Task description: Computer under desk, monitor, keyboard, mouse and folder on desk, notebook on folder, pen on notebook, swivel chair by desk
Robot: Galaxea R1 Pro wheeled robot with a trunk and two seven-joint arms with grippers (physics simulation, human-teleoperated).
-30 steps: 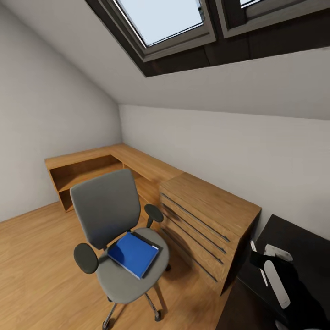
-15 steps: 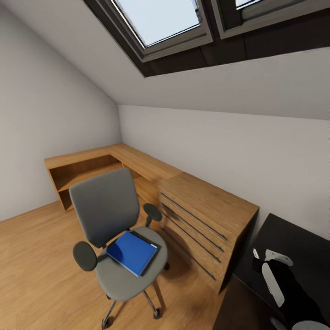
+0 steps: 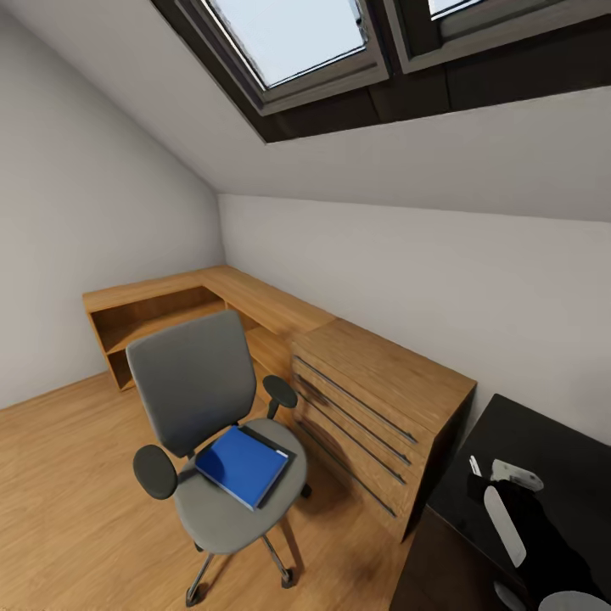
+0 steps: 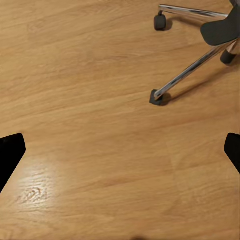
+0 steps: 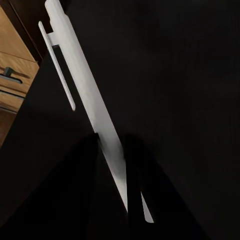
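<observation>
Biggest thing in the head view was the light-wood corner unit (image 3: 246, 310) running along the two walls into a drawer chest (image 3: 373, 407) — and just beyond the chest, the black top of the desk (image 3: 543, 441) filled the lower right corner. Out on the wooden floor (image 3: 68, 501) stood the swivel chair (image 3: 208, 424), close beside the chest, grey back upright, armrests either side. On its seat lay the folder (image 3: 242, 465), blue and flat, sitting at an angle across the cushion. Over at the desk, the right gripper (image 5: 116, 172) was above the black surface with the pen (image 5: 85, 95) pinched between its dark fingers — the white barrel and its clip jutted out past the fingertips, slanting across the desktop, the chest's drawer fronts just past the desk edge. The left gripper (image 4: 120, 150) hung over bare floor, its two fingertips spread wide with nothing between them, and the chair's chrome legs and castors (image 4: 160, 96) showed ahead of it.
</observation>
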